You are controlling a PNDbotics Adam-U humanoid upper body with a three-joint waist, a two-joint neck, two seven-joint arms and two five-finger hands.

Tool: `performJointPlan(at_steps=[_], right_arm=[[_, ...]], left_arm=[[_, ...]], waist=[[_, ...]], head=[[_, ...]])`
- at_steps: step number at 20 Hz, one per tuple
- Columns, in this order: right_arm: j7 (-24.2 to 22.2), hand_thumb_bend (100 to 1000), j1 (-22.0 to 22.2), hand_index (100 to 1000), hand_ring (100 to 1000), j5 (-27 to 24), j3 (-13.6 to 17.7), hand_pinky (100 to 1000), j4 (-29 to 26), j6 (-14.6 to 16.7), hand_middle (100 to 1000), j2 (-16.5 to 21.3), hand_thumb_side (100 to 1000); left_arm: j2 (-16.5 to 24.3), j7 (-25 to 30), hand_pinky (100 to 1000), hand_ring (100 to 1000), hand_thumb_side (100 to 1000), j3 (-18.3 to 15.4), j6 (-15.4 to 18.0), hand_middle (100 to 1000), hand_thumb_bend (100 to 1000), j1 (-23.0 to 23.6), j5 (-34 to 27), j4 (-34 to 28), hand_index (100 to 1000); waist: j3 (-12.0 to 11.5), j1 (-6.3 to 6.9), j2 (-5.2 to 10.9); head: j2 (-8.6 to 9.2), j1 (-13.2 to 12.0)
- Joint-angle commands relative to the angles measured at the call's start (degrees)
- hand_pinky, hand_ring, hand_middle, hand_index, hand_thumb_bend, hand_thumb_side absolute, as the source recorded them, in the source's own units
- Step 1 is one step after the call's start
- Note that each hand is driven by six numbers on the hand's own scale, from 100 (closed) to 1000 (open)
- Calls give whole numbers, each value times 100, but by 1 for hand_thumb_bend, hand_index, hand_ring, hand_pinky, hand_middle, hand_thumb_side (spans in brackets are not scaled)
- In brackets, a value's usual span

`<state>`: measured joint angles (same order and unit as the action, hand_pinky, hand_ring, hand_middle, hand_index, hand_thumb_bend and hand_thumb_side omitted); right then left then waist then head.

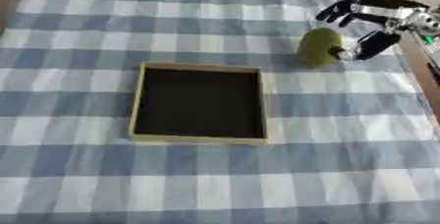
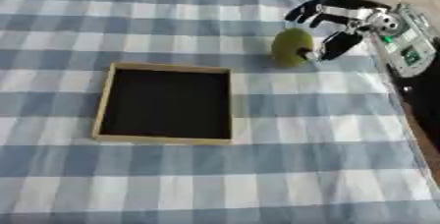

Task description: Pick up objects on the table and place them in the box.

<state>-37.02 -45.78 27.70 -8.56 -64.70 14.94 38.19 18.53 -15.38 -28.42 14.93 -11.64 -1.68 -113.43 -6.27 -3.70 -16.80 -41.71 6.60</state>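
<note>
Checked tablecloth (image 1: 77, 179) around box (image 1: 200, 68)

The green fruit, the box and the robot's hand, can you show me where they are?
green fruit (image 1: 319, 46), left eye view, middle of its rounded side.
box (image 1: 199, 139), left eye view, near wooden rim.
right hand (image 2: 348, 19), right eye view, on the palm behind the fingers.

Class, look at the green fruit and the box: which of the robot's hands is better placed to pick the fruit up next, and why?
The right. The right hand is already beside the green fruit, its thumb touching the fruit's side and its fingers spread above. The left hand shows in neither view. The box lies just to the fruit's lower left.
</note>
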Motion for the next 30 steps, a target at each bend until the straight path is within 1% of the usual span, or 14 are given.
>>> performJointPlan(at_steps=[1,13,19,22,25,27,30], right_arm=[[-28,250,-152,922,910,192,26,829,130,74,888,76,100],[73,252,-347,918,920,761,33,837,647,262,893,-142,100],[171,260,-419,912,910,1059,19,826,876,282,882,-297,100],[290,268,-454,895,889,1276,10,808,991,300,851,-376,100],[449,241,-452,853,865,1461,8,786,1077,306,803,-431,100],[571,230,-431,835,845,1510,10,771,1123,325,783,-446,100],[754,240,-408,823,823,1497,15,751,1122,367,757,-453,100]], left_arm=[[83,19,634,517,527,-12,10,702,100,-51,-32,-116,821],[48,31,635,517,532,-14,6,703,100,-54,-47,-116,821],[33,40,635,517,534,-15,3,704,100,-60,-57,-116,821],[23,45,635,517,536,-15,2,704,100,-63,-61,-116,821],[21,46,635,517,536,-18,2,704,100,-65,-63,-116,821],[22,46,636,517,536,-20,2,704,100,-66,-63,-116,821],[22,48,636,517,537,-19,-1,704,100,-66,-63,-116,821]], waist=[[-1,27,83],[-14,42,61],[-28,46,51],[-37,46,44],[-42,45,40],[-43,44,38],[-40,45,38]], head=[[50,6],[77,22],[81,28],[86,34],[76,34],[77,25],[72,19]])
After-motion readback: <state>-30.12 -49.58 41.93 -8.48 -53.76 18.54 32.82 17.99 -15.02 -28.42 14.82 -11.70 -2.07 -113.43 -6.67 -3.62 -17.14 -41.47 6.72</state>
